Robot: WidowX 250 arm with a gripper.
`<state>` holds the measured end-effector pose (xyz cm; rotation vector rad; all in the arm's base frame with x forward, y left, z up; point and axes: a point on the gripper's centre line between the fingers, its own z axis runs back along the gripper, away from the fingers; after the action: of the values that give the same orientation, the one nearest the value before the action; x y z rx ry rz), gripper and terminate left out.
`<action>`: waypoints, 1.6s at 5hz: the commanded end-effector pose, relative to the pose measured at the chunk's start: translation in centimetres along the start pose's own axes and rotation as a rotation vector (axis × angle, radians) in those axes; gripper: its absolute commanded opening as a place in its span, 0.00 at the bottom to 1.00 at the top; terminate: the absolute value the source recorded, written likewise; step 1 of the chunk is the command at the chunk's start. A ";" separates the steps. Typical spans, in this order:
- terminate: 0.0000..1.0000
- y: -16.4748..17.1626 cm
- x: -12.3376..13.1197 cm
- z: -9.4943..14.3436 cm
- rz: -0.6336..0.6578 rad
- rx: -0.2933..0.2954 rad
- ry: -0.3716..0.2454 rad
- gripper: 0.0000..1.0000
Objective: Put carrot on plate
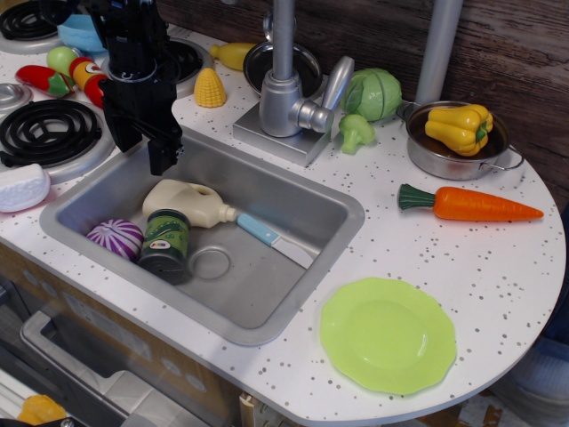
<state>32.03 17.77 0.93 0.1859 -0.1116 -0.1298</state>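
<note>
i've got the gripper [164, 158] hanging in the upper left of the frame, over the far left corner of the sink [331, 206], and it carries nothing. from this angle i only see a dark finger pointing down, but the jaws stand well apart.

the carrot [468, 204] lies on the speckled counter at the right of the frame, well apart from the gripper, just in front of the steel pan [418, 153] that holds the yellow pepper [459, 127]. its long axis runs nearly left to right across the picture: green stem end toward the sink, orange tip toward the right edge, dipping slightly lower at the tip.

the plate [388, 334] sits at the lower right, near the counter's front rim, below the carrot and a little left of it, bare.

so my judgement is that the whole task is ahead: i need to travel right across the sink, then set the fingers across the carrot's width, closing from top and bottom of the frame.
</note>
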 end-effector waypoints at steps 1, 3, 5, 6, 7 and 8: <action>0.00 0.0 0.0 0.0 0.000 0.000 0.000 1.00; 0.00 -6.0 2.0 6.4 -0.204 0.006 0.004 1.00; 0.00 -13.0 4.9 9.2 -0.390 -0.049 -0.186 1.00; 0.00 -16.3 7.1 10.1 -0.454 -0.084 -0.194 1.00; 0.00 -18.8 9.2 10.6 -0.530 -0.124 -0.212 1.00; 0.00 -21.1 10.4 10.5 -0.627 -0.082 -0.242 1.00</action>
<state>37.81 -6.91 5.86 0.1105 -0.2491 -0.8043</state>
